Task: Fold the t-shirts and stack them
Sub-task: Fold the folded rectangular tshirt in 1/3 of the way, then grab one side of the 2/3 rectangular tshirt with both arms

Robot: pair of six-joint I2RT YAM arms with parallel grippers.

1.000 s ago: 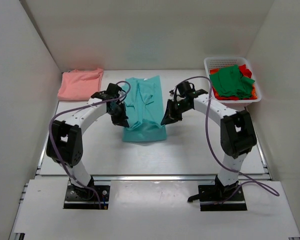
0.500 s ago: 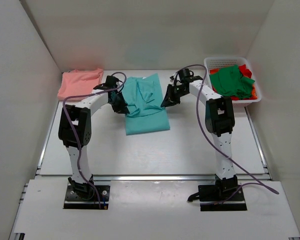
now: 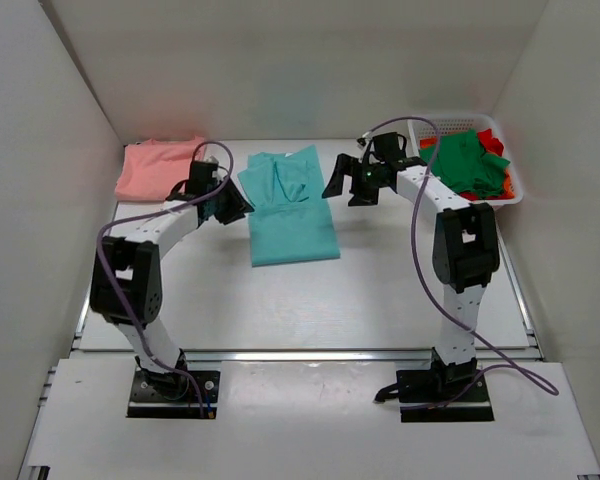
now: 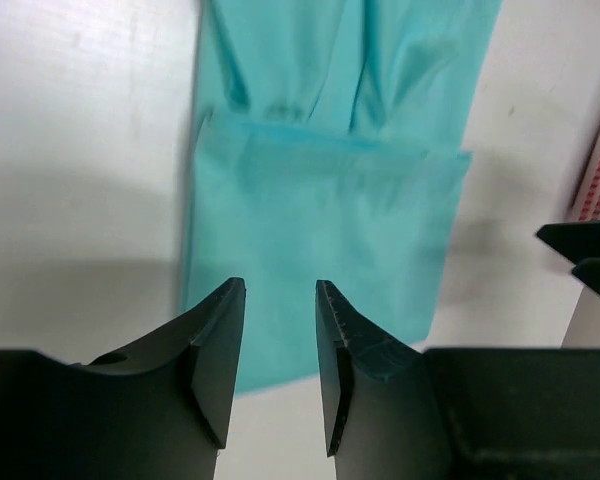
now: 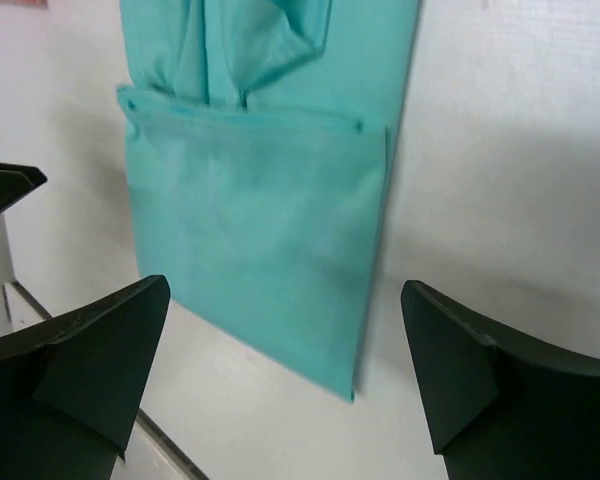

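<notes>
**Overhead view.** You see the teal shirt (image 3: 292, 208) lying flat at the middle of the counter (image 3: 380, 290), toward the back wall. It is folded into a long narrow panel and turned slightly off square. The left claw (image 3: 235, 206) hovers just beside the shirt's left edge. The right claw (image 3: 347, 187) hovers just beside its upper right edge, so the shirt lies between your two claws. The salmon-pink shirt (image 3: 160, 168) rests folded in the back left corner, well apart from the teal one. In the back right corner stands the white mesh basket (image 3: 442, 121). It holds a crumpled green shirt (image 3: 465, 162) on top, with a red shirt (image 3: 493, 139) showing beneath and around it.

**Left wrist view.** Your left claw's jaws stand partly apart with nothing between them. They hang above the near end of the teal shirt and grip no cloth. A hemmed edge crosses the shirt about midway, where one layer lies over the other. Beyond it, the sleeves are tucked inward.

**Right wrist view.** Your right claw's jaws are spread wide and empty, one at each side of the frame. The teal shirt lies free on the counter below them, and the same hemmed fold line is visible.
</notes>
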